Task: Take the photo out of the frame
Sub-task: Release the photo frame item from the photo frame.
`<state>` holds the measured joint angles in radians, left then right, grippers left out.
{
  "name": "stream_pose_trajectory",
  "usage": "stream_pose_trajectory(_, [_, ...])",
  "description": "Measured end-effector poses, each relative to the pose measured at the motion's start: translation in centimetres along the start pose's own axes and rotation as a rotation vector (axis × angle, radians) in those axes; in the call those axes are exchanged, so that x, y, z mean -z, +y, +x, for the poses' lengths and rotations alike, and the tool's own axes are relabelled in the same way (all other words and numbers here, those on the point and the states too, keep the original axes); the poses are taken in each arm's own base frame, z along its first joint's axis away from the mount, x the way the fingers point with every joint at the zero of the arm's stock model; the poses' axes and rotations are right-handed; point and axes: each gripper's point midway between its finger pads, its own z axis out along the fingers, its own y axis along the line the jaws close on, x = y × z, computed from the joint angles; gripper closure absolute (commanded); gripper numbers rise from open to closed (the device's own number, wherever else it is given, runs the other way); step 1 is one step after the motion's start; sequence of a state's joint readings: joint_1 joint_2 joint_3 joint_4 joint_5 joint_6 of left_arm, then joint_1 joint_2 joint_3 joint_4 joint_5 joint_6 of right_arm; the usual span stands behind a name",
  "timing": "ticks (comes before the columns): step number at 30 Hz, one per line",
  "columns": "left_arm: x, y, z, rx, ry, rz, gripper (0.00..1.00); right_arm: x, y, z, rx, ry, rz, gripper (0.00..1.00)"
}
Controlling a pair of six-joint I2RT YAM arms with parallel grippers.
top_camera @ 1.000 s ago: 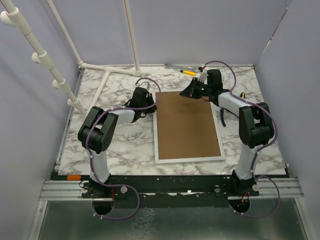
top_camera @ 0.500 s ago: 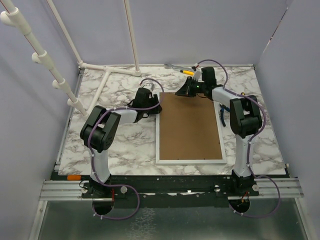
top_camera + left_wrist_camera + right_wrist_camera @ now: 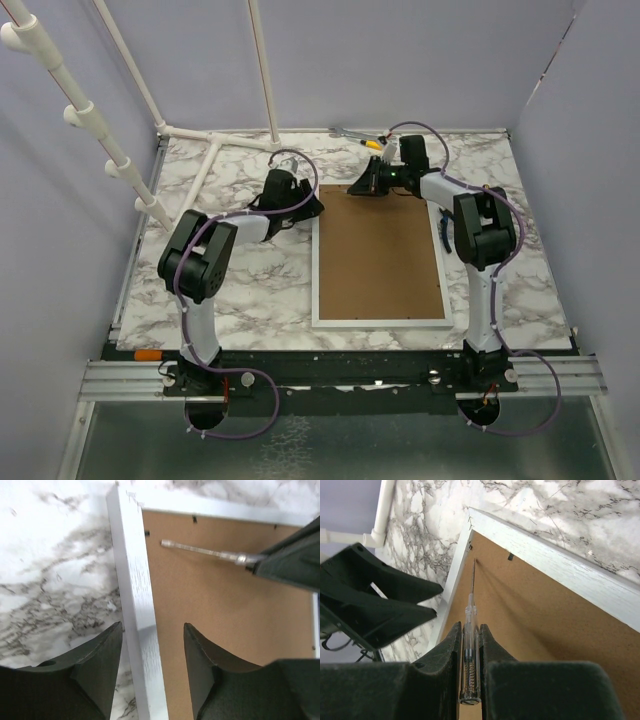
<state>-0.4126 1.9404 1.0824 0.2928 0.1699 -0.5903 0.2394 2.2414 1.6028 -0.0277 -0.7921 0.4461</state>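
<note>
The frame (image 3: 380, 322) lies face down, its brown back (image 3: 378, 255) up. The photo is hidden beneath that back. My left gripper (image 3: 312, 208) stands open near the far left corner, its fingers either side of the white left rail (image 3: 137, 580) with gaps on both sides (image 3: 152, 626). My right gripper (image 3: 366, 186) is shut on a clear-handled screwdriver (image 3: 470, 612). The screwdriver's thin shaft (image 3: 200, 551) reaches over the back board toward a small black tab by the far left corner.
A yellow-handled tool (image 3: 378, 145) lies beyond the frame near the back edge. A blue-handled tool (image 3: 443, 235) sits just right of the frame. White pipes (image 3: 215, 160) run across the far left of the marble table. Purple walls close in both sides.
My left gripper's jaws have spread apart around the frame's left rail. The frame has turned from a slight tilt to square with the table, and the right arm has moved left and lower.
</note>
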Motion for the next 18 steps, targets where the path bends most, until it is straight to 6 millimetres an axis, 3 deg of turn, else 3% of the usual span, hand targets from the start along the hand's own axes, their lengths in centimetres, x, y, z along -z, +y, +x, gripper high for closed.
stream_pose_trajectory(9, [-1.0, 0.2, -6.1, 0.086, -0.115, 0.034, 0.65, -0.5, -0.4, 0.0, -0.029, 0.025, -0.055, 0.99])
stream_pose_trajectory(18, [-2.9, 1.4, -6.6, 0.132, -0.106, 0.035, 0.66, -1.2, -0.6, -0.4, -0.055, 0.041, -0.090, 0.99])
